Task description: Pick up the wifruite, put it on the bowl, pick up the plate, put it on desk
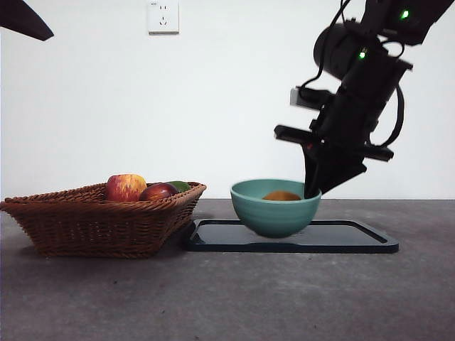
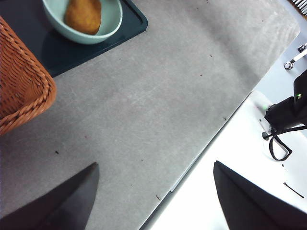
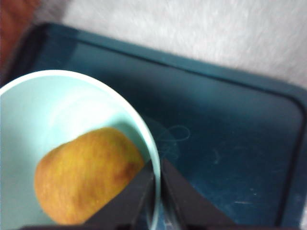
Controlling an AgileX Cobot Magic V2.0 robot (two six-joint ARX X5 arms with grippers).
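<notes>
The golden-brown wifruite [image 1: 281, 195] lies inside the teal bowl [image 1: 274, 213], which is near the middle of a dark tray [image 1: 341, 238] on the desk [image 1: 284, 298]. My right gripper [image 1: 311, 190] comes down from the upper right and is shut on the bowl's right rim. In the right wrist view the gripper [image 3: 157, 165] pinches the rim of the bowl [image 3: 57, 110], one jaw inside next to the wifruite [image 3: 86, 175]. The bowl looks blurred in the front view. My left gripper [image 2: 153, 201] is open and empty, away over the desk's edge.
A wicker basket [image 1: 92, 220] stands left of the tray and holds a red-and-yellow apple [image 1: 126, 187], a dark red fruit [image 1: 158, 191] and something green [image 1: 180, 185]. The left arm shows as a black tip [image 1: 25, 20] at the top left.
</notes>
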